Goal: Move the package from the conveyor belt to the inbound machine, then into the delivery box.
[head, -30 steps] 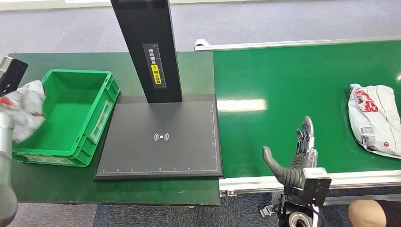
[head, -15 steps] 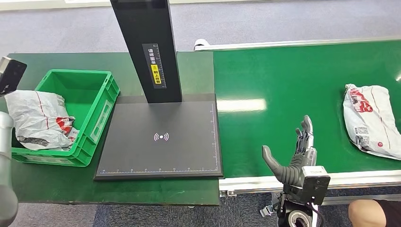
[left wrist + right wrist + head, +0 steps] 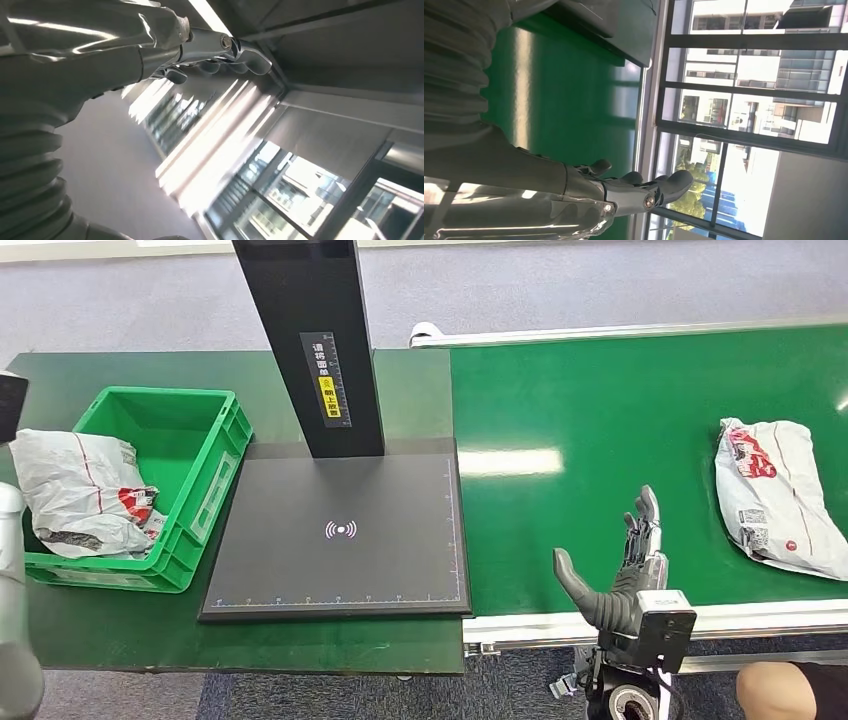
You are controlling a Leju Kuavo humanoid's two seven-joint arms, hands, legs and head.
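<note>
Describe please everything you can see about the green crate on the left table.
The green crate is an open-topped rectangular bin that looks like moulded plastic, with ribbed walls, a thick rim and a pale label area on its side that faces the scanner base. It stands upright on the dark green table, close beside that black base. A crumpled grey-white package with red print lies inside, draped over the left rim. The far part of the crate's floor is bare. No hand touches it.

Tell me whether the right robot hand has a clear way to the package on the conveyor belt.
Probably yes. The right robot hand is open over the conveyor belt, and only bare green belt lies between it and the package, which sits apart near the far right.
</note>
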